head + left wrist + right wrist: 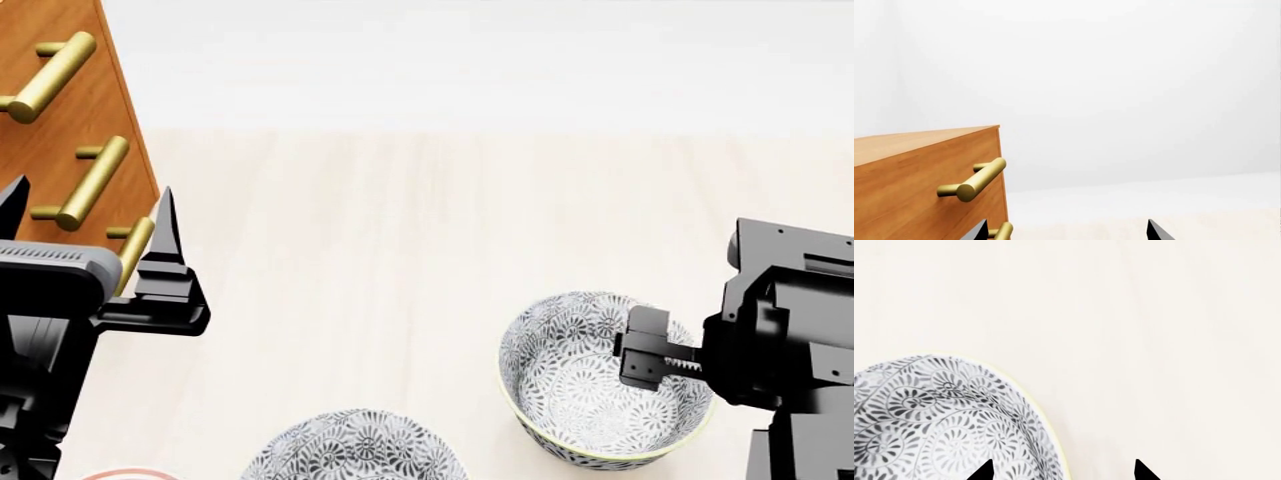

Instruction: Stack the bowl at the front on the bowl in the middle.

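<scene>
The bowl under the right tool stands upright on the surface, to the right and near. A second bowl of the same pattern lies nearer and to the left, cut by the picture's edge. They are apart, so the stacking is not done. Which of them is the front one I judge only with doubt; probably the one under the right tool.

The right tool hangs over the right bowl's rim. In the right wrist view its tips are spread, one over the bowl's inside and one over the bare surface, so the rim lies between them. It holds nothing, as far as I can see. The grasp, the lift and the placing are left.

The left tool is far left, its tips apart and empty, beside a wooden drawer cabinet with brass handles.
</scene>
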You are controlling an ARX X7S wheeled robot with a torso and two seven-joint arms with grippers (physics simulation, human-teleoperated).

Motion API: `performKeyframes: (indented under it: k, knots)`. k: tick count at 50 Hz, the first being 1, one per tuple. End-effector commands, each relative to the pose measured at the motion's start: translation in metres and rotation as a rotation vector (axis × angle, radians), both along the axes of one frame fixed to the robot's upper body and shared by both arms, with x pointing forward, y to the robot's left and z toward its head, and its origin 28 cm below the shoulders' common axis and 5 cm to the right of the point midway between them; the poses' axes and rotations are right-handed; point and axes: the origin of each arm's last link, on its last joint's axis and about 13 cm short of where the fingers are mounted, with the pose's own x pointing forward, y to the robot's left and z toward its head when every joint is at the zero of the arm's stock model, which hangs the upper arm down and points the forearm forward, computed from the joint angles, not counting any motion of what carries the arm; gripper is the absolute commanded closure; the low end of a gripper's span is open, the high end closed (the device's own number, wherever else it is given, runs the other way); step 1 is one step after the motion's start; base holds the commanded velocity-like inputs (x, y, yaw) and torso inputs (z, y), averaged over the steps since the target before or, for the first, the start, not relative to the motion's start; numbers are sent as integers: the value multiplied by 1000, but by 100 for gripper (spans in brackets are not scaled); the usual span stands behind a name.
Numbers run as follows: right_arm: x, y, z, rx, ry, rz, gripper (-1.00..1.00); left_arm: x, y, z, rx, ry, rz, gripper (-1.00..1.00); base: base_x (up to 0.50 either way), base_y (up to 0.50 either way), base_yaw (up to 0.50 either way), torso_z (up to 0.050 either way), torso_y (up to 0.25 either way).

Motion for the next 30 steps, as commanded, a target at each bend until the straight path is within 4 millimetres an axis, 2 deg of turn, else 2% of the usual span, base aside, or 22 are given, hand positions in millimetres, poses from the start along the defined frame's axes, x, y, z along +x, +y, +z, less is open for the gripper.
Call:
performKeyframes:
  k: [1,18,19,30]
  knots:
    - [-3,1,-12,-10,30,7,-100,-1,0,1,0,1,-3,-100,0,0,0,0,0]
    - [-5,5,-21,-54,60,29,-100,-3,-1,3,3,2,-4,-100,0,0,0,0,0]
    - [-4,5,-21,-62,56,28,100,-3,-1,3,3,1,-4,-100,0,0,0,0,0]
    - [-4,5,-21,-62,51,34,100,-2,-1,2,2,3,-5,-100,1,0,1,0,0]
